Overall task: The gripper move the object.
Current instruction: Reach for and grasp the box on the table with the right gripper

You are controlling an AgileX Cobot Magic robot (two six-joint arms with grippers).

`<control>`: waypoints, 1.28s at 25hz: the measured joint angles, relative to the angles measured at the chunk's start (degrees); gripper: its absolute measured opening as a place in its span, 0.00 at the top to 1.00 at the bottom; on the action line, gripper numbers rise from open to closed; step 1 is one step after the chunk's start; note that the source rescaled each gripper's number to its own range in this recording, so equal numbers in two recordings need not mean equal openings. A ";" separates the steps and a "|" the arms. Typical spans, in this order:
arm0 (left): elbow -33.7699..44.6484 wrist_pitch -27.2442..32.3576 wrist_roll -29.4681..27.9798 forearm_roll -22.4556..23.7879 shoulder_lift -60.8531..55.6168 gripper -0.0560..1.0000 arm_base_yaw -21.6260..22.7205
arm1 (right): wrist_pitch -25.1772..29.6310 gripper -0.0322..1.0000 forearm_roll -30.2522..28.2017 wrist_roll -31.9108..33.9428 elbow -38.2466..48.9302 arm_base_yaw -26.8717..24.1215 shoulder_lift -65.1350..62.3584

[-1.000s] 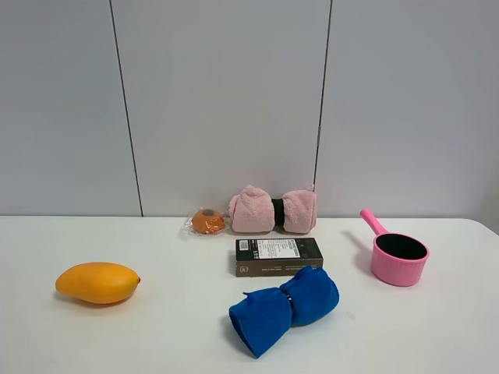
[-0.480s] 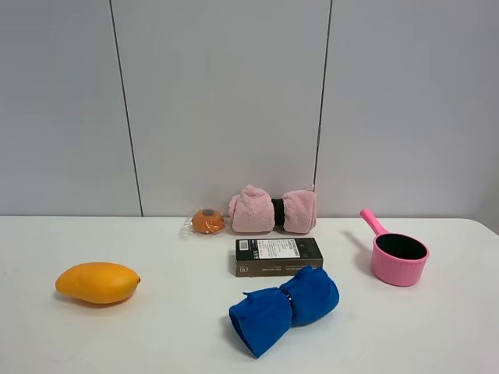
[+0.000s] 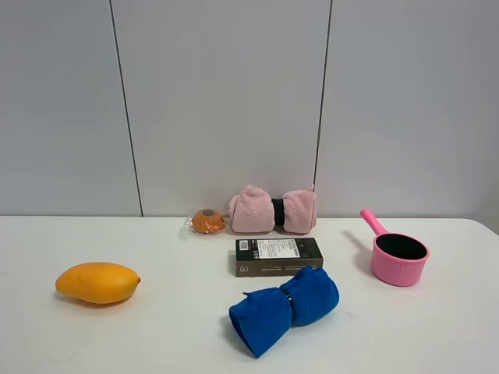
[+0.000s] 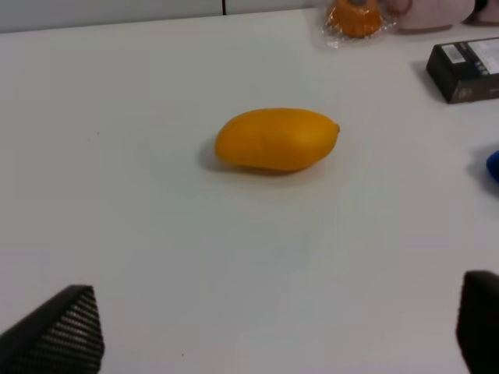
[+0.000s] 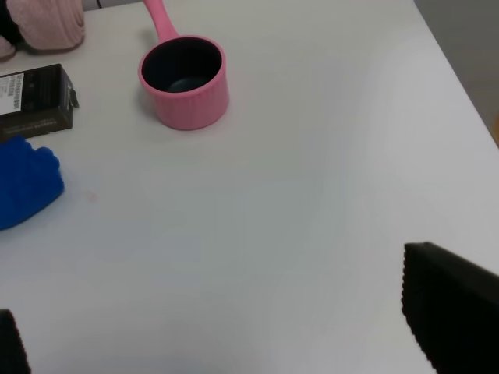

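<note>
While the left gripper (image 4: pixel 269 331) hangs over the table (image 3: pixel 156 335) near its left front corner, its fingers are spread wide with nothing between them. Same deal with the right gripper (image 5: pixel 234 339) over the right front corner: released, holding nothing.

The carton (image 3: pixel 278 256) lies flat around the middle of the table, closer to the back edge, label side up. A blue towel (image 3: pixel 284 309) sits right against its front side, can't tell if they actually touch. Behind it, along the back edge, are a pink towel roll (image 3: pixel 273 210) and a small wrapped orange thing (image 3: pixel 207 222). A mango (image 3: pixel 97 282) lies well off toward the left edge, and a pink pot (image 3: pixel 398 255) sits toward the right edge.
</note>
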 joint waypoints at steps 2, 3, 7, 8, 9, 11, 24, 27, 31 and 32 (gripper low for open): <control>0.00 0.00 0.00 0.00 0.00 0.00 0.00 | 0.06 0.01 0.99 0.00 -1.22 0.00 3.53; 0.00 0.00 0.00 0.00 0.00 0.00 0.00 | 0.06 0.01 1.19 0.00 -2.41 0.00 5.73; 0.00 0.00 0.00 0.00 0.00 0.00 0.00 | -1.86 0.01 1.24 0.00 -11.87 0.00 18.13; 0.00 0.00 0.00 0.00 0.00 0.00 0.00 | -2.62 0.01 1.24 0.00 -14.87 0.00 21.68; 0.00 0.00 0.00 0.00 0.00 0.00 0.00 | -3.22 0.01 1.24 0.00 -17.90 0.00 25.22; 0.00 0.00 0.00 0.00 0.00 0.00 0.00 | -4.20 0.01 1.24 0.00 -23.02 0.00 31.45; 0.00 0.00 0.00 0.00 0.00 0.00 0.00 | -9.60 0.01 -0.14 -1.95 -42.35 20.01 68.76; 0.00 0.00 0.00 0.00 0.00 0.00 0.00 | -7.66 0.01 -3.48 -6.65 -50.01 25.00 77.58; 0.00 0.00 0.00 0.00 0.00 0.00 0.00 | 4.07 0.01 -8.80 -17.00 -63.82 29.06 90.99; 0.00 0.00 0.00 0.00 0.00 0.00 0.00 | 6.13 0.01 -10.01 -19.42 -66.87 29.72 93.94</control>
